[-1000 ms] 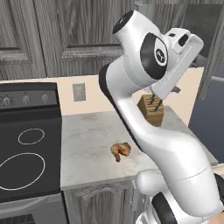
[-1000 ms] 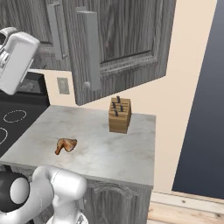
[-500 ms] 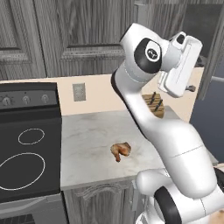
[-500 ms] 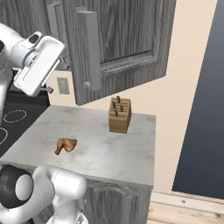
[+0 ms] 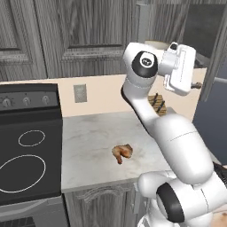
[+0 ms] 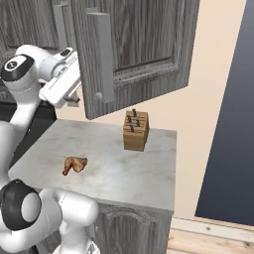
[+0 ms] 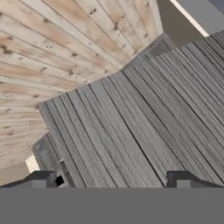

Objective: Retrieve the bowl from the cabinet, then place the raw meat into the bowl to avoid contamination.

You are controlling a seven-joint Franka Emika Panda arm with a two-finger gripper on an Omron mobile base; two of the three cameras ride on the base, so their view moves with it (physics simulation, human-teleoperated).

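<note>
The raw meat [image 5: 123,152] [image 6: 74,163], a small golden-brown drumstick piece, lies on the marble counter [image 5: 88,128]. The cabinet [image 5: 197,26] above the counter's right end has its grey wood-grain door [image 6: 134,49] swung open. A pale tan rim [image 5: 154,43], possibly the bowl, peeks out behind the arm's wrist. My gripper [image 5: 194,84] [image 6: 74,102] is raised high, close to the open door. In the hand view the grey door face [image 7: 131,113] is very near. The gripper [image 7: 113,180] is open, with nothing between its fingertips [image 7: 43,178].
A wooden knife block [image 6: 135,130] [image 5: 158,104] stands at the back of the counter under the cabinet. A black stove [image 5: 26,150] adjoins the counter's left side. A wall outlet [image 5: 80,93] sits above the counter. Wooden floor [image 7: 52,48] shows past the door's edge.
The arm has swung the hand to the right and slightly down towards the open cabinet door. The gripper stayed open. The meat has not moved.
</note>
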